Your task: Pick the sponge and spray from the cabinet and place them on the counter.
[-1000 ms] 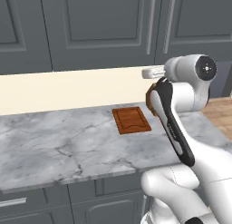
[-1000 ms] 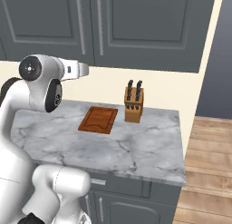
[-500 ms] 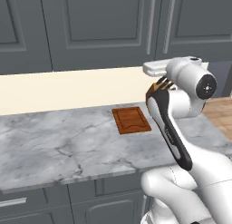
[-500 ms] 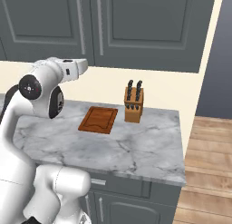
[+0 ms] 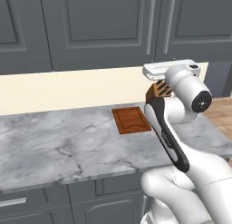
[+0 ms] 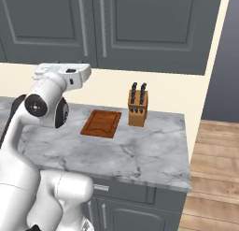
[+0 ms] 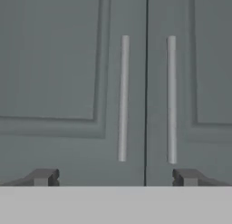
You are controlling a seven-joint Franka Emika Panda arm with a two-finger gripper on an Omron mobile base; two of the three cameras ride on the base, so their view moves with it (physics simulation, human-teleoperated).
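Facing the cabinet [image 7: 90,82] squarely, the gripper [image 7: 115,177] has its jaws apart, fingertips [image 7: 43,177] straddling the seam between the shut doors, presumably lined up to take one of the two silver handles [image 7: 123,98]. The sponge and spray are presumably behind those doors (unconfirmed), while the counter [image 5: 54,146] carries a cutting board [image 5: 131,120] and knife block [image 6: 137,107]. No brand, label or writing is legible anywhere.
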